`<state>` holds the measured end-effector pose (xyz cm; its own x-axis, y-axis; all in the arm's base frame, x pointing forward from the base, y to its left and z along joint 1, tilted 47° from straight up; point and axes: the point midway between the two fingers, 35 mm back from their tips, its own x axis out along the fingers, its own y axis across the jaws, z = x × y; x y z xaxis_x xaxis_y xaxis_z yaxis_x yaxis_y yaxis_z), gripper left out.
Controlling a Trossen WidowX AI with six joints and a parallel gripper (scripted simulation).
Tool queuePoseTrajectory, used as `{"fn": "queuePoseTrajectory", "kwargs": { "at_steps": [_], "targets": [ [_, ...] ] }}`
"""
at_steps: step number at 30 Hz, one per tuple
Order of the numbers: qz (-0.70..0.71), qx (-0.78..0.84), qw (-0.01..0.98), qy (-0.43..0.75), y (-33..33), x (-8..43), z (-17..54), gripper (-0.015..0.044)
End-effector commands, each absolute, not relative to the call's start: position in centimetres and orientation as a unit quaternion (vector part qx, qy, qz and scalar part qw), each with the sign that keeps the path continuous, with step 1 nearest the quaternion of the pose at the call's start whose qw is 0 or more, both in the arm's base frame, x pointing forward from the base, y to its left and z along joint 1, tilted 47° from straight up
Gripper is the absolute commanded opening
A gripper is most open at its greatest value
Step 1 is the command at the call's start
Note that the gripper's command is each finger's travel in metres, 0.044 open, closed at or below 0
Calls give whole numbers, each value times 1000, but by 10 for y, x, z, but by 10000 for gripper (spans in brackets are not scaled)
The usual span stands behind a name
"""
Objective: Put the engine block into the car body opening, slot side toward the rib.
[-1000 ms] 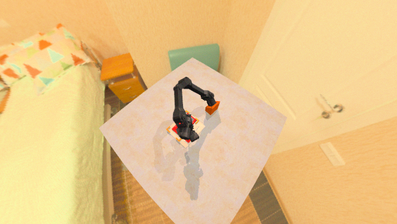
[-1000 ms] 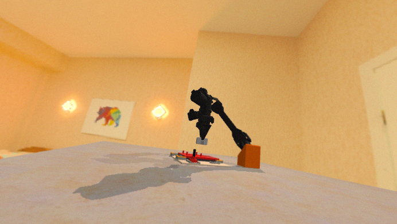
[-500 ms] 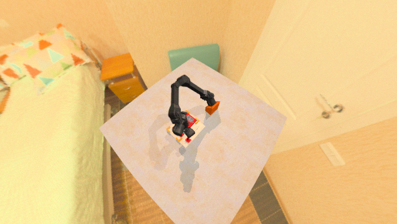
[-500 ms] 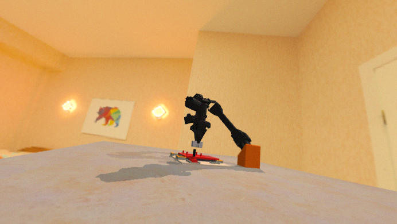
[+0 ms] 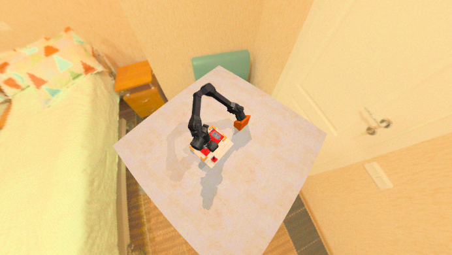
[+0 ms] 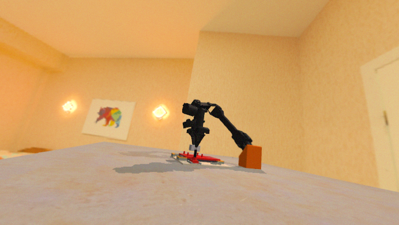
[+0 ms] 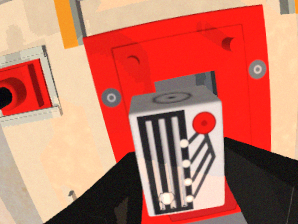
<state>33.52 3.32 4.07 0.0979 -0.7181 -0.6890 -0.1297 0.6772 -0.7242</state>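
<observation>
1. Top view: a pale surface (image 5: 228, 183) in a bedroom, with a bed at the left and a door at the right. Mid-frame, the arm (image 5: 199, 108) bends over the red car body (image 5: 212, 138), hiding only part of it.
2. Exterior view: the gripper (image 6: 195, 148) hangs just above the body with the grey block (image 6: 194, 147) in it; the block is not yet seated.
3. Wrist view: the jaws are clamped partway shut on the block, at lower centre. The grey opening (image 7: 193, 84) shows just above it in the frame, so the block looks roughly lined up. Lowering, pushing down, release and withdrawal remain. I cannot make out the rib.
</observation>
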Motion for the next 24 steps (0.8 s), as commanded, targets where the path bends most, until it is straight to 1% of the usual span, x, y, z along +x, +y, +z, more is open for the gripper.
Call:
{"fn": "queuePoseTrajectory", "kwargs": {
  "at_steps": [1,3,9,24],
  "targets": [
    [-212,-352,653,636,21,336,47,0],
    [-211,-354,651,637,20,336,48,0],
    [-205,-361,648,639,20,337,47,157],
    [-214,-351,653,636,20,336,47,160]
  ]
}}
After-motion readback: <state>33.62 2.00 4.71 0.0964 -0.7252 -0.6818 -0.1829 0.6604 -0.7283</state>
